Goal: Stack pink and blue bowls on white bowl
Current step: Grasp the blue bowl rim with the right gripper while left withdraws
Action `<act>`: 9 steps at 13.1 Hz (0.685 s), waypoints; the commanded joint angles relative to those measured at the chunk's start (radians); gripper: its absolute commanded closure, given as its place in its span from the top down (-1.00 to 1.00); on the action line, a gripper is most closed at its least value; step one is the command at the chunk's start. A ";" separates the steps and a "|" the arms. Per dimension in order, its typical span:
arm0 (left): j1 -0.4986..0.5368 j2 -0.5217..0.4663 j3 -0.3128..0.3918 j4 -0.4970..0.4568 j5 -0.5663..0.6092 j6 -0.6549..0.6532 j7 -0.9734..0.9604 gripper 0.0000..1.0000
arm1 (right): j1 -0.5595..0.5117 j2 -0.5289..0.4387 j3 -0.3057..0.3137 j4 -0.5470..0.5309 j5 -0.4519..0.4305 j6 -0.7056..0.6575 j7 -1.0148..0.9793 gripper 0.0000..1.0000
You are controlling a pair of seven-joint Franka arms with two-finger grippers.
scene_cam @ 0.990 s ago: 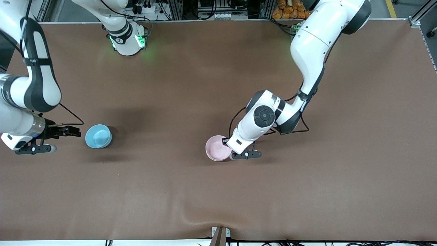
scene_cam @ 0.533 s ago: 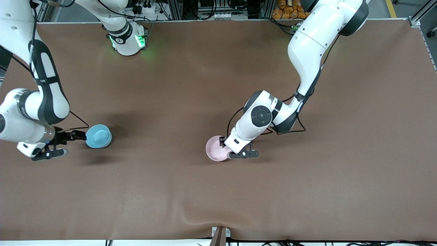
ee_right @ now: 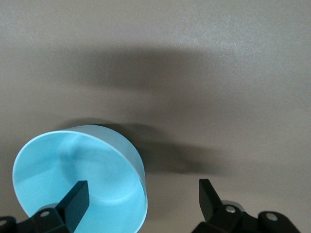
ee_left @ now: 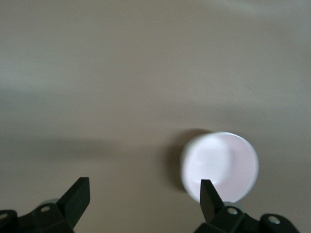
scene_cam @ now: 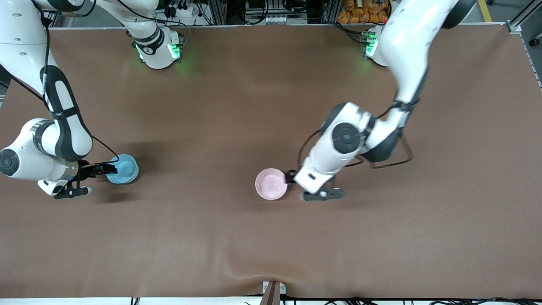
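Glossy pink bowl (scene_cam: 271, 184) and blue bowl (scene_cam: 125, 169); matt brown table (scene_cam: 254, 106).

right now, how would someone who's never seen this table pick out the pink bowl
On the brown table, look near the middle, beside the left gripper, whose open jaws stand clear of it. There sits a small round glossy pale pink bowl. The only other bowl, light blue, sits toward the right arm's end.

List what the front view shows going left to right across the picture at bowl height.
Right gripper → small glossy light blue bowl, its rim between the open fingers → small glossy pale pink bowl → left gripper, open beside the pink bowl. All over the brown table.
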 commanded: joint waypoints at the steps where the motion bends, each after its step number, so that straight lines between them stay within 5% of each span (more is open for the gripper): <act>1: 0.091 -0.155 -0.004 -0.031 0.036 -0.178 0.005 1.00 | -0.011 0.011 0.009 0.007 0.015 -0.002 -0.033 0.02; 3: 0.180 -0.253 -0.006 -0.029 0.036 -0.290 0.048 1.00 | -0.014 0.011 0.009 0.007 0.015 -0.005 -0.033 -1.00; 7: 0.317 -0.483 -0.016 -0.052 -0.048 -0.494 0.215 1.00 | -0.014 0.011 0.011 0.010 0.017 -0.005 -0.033 -1.00; 9: 0.364 -0.605 -0.015 -0.187 -0.104 -0.475 0.277 1.00 | -0.008 0.005 0.012 0.015 0.017 -0.005 -0.031 -1.00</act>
